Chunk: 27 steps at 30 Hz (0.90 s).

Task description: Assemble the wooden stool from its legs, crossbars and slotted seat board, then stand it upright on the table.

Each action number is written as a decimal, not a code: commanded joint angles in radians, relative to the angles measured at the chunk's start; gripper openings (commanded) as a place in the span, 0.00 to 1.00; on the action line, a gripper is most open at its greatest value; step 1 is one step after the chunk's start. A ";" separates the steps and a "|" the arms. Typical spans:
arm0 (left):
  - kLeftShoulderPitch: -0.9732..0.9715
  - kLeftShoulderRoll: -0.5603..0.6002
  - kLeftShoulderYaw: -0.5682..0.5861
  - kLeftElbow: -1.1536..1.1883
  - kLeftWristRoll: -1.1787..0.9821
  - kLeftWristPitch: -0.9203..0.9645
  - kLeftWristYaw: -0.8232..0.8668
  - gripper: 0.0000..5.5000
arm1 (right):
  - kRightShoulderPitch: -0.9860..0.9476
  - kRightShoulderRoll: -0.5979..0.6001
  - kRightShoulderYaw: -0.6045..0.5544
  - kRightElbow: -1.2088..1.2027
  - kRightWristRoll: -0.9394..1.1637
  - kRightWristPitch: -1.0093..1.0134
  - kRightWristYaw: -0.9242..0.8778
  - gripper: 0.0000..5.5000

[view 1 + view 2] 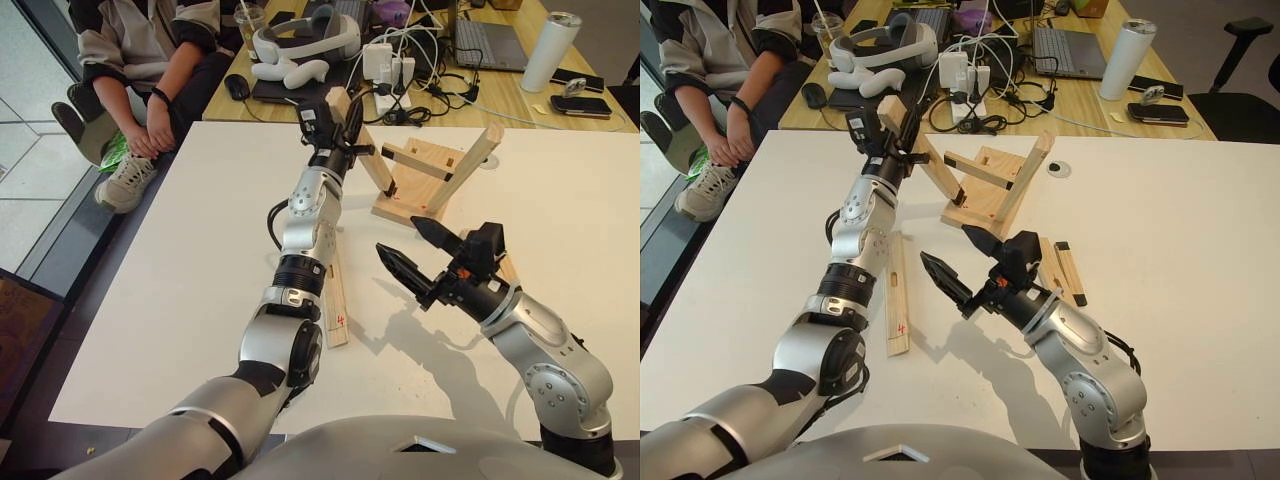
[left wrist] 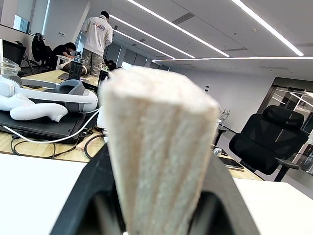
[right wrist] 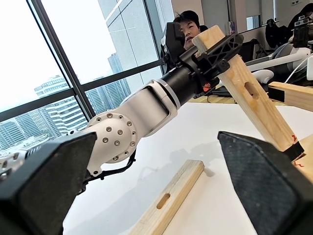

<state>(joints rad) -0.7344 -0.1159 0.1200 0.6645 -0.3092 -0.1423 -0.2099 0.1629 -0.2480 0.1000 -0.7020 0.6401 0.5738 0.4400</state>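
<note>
**Visitor:** Left eye view, far side of the bench [image 1: 150,250]. Why is the left pincer [image 1: 348,128] clamped round the top of that leg [image 1: 375,165]?

**Onlooker:** To steady it, I'd say. The leg leans with its lower end down at the seat board [image 1: 400,210]. A crossbar [image 1: 425,160] reaches toward it from the other leg [image 1: 470,165] on the right. I can't tell whether the bar is seated in the held leg. With the top gripped, the half-built stool [image 1: 985,185] shouldn't rock or slide.

**Visitor:** And the other arm?

**Onlooker:** The right pincer [image 1: 403,240] hangs over the bench just on the near side of the stool. It is spread wide with nothing in it. Its own wrist view looks out between its two fingers [image 3: 259,166] straight at the left arm's grip on the leg.

**Visitor:** Is it waiting for a part?

**Onlooker:** Probably. A loose leg [image 1: 335,300] lies flat on the bench beside the left forearm, with its slot facing up. Two short sticks [image 1: 1070,275] lie just to the right of the open pincer. My guess is the empty one is free to fetch those while the other acts as a clamp.

**Visitor:** How far along is it?

**Onlooker:** Partway, I'd judge. The stool sits at far centre with its legs in the air, some pieces are unfitted, and it isn't upright yet.
</note>
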 commanded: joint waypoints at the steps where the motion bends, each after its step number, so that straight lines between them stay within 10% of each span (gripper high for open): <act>1: 0.022 -0.037 -0.003 -0.054 -0.014 0.042 0.009 0.18 | 0.006 0.001 0.019 -0.007 -0.009 -0.011 -0.019 0.84; 27: -0.023 0.063 -0.091 0.137 0.157 0.029 -0.020 0.18 | -0.048 0.002 0.048 0.004 -0.033 -0.050 -0.041 0.84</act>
<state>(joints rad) -0.8105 -0.0838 0.0645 0.7947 -0.2245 -0.1684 -0.2374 0.1098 -0.2469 0.1376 -0.6925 0.6200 0.5349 0.4090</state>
